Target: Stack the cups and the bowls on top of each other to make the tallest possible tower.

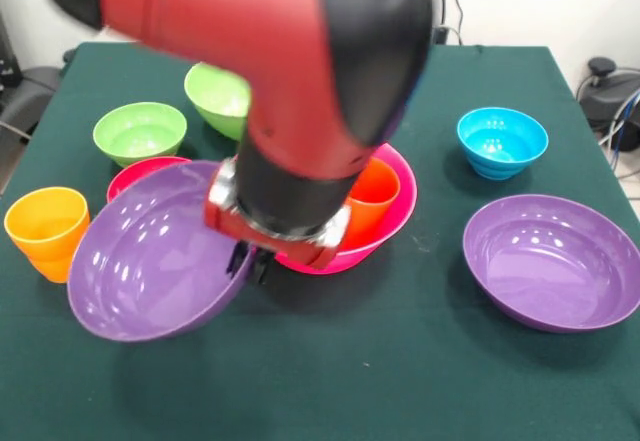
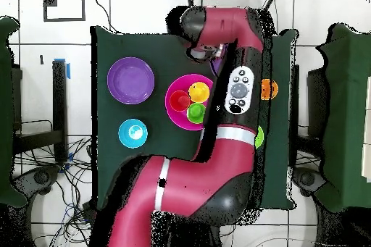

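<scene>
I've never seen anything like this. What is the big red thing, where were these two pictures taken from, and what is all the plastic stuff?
The red and black thing is a robot arm. One picture looks across the table at it; the other looks straight down from above. Its claw appears to grip a tilted purple bowl by the rim. Beside it, a pink bowl holds cups. Around them lie a second purple bowl, a blue bowl, two green bowls and an orange cup.
</scene>
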